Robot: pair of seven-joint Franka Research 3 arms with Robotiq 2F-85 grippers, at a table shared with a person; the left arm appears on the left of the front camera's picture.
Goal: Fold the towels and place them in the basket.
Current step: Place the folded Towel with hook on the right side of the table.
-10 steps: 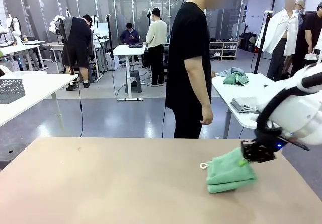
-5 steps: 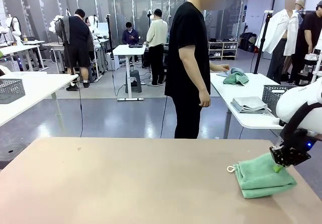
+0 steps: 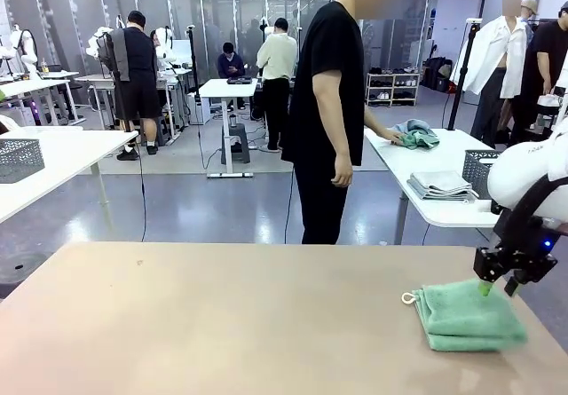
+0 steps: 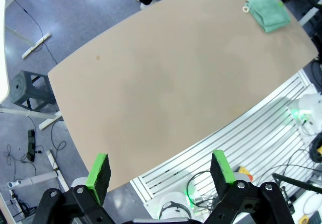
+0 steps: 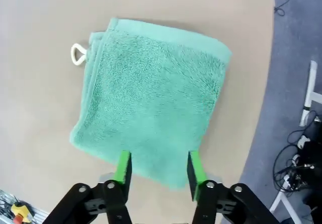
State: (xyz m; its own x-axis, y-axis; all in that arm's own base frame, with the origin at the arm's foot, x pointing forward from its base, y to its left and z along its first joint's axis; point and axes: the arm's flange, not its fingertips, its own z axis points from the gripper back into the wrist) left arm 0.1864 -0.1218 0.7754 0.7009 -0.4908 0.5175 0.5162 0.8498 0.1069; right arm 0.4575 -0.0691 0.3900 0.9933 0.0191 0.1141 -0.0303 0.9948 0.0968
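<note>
Mint towel [image 3: 466,317], folded, lies lower right in the front frame, near the desk [image 3: 222,324] edge. My right pincer [image 3: 497,287] hangs apart over it; my left pincer [image 4: 160,171] is apart too. A shallow grab could unfold it.

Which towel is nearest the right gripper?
The folded mint-green towel on the brown table, just under the right gripper; the other towels lie on the white table beyond.

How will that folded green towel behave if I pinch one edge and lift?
The towel looks like soft, thick terry, so it will probably sag and unfold from a single-edge pinch. It seems light, and its fluffy pile should grip rather than slip. Pushed, its stacked layers would likely shear apart.
</note>
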